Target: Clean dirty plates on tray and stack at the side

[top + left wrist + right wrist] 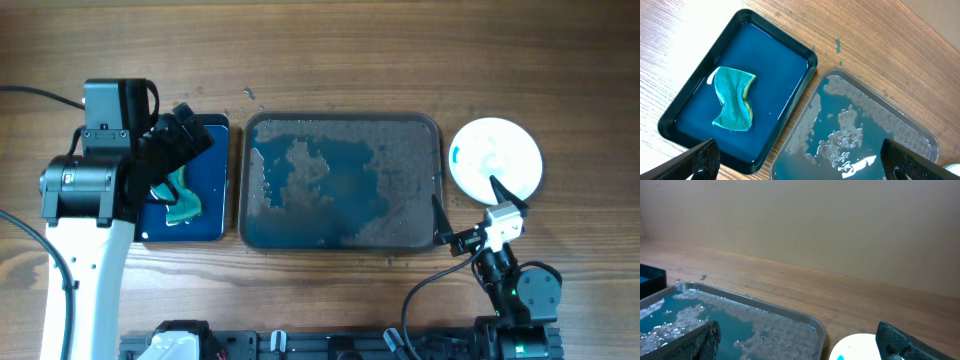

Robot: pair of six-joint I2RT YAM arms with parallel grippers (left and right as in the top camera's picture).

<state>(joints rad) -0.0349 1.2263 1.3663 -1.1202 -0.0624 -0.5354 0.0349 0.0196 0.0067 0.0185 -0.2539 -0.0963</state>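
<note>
Left gripper (193, 130), open and empty, hangs near the sponge (183, 203); the streaked plate (500, 155) lies at one o'clock of the nearer right gripper (463, 192), also open and empty.

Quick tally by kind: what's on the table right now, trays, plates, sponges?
Trays: 2, the grey tray and the blue tray.
Plates: 1, a white plate; any beneath it are hidden.
Sponges: 1, the green sponge.
Total: 4.
</note>
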